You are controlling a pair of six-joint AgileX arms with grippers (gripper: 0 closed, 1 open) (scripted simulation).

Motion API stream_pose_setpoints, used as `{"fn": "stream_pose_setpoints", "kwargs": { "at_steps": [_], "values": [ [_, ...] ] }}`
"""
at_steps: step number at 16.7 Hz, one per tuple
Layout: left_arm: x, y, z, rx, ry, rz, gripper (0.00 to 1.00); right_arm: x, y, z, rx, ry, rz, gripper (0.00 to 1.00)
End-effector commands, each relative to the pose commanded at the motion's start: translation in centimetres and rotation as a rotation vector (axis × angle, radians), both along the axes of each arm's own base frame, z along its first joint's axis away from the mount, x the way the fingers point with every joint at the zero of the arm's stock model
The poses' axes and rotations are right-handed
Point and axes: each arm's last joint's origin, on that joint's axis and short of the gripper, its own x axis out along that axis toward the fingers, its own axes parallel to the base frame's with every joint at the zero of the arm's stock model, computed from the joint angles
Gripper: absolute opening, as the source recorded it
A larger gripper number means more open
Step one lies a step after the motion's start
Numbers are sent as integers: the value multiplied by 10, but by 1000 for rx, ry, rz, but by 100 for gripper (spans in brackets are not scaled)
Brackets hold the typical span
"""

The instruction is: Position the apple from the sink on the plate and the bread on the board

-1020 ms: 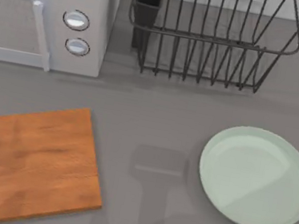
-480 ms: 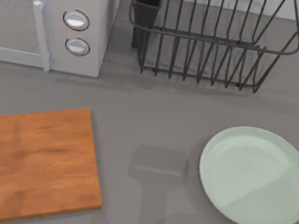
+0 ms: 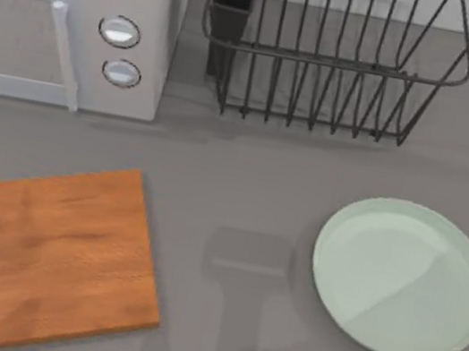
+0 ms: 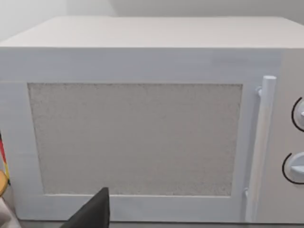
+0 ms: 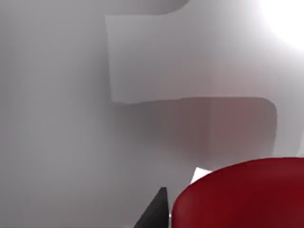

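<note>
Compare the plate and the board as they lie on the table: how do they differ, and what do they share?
The plate is round and pale mint green; the board is square-ish and orange-brown with wood grain. The plate lies toward the table's right, the board toward its left. Both lie flat with nothing on them.

Open grey desk [image 3: 240,195] runs from nine to three; white boxy microwave [image 3: 71,19] blocks eleven, black wire dish rack [image 3: 328,56] blocks twelve
</note>
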Motion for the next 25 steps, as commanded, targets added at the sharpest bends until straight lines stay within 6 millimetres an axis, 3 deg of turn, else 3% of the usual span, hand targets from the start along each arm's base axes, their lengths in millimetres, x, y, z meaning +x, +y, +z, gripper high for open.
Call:
{"fn": "stream_pose_setpoints", "kwargs": {
  "at_steps": [7,13,15,19,25],
  "values": [
    [0,0,0,0,0,0,100,-2,1,70,0,0,0,0],
    [0,0,0,0,0,0,100,-3,1,72,1,2,-1,0],
    [0,0,0,0,0,0,100,1,7,85,-9,-31,-1,0],
    [0,0,0,0,0,0,100,7,41,112,-13,-72,-1,0],
    [0,0,0,0,0,0,100,0,125,142,8,-54,1,0]
  ]
}}
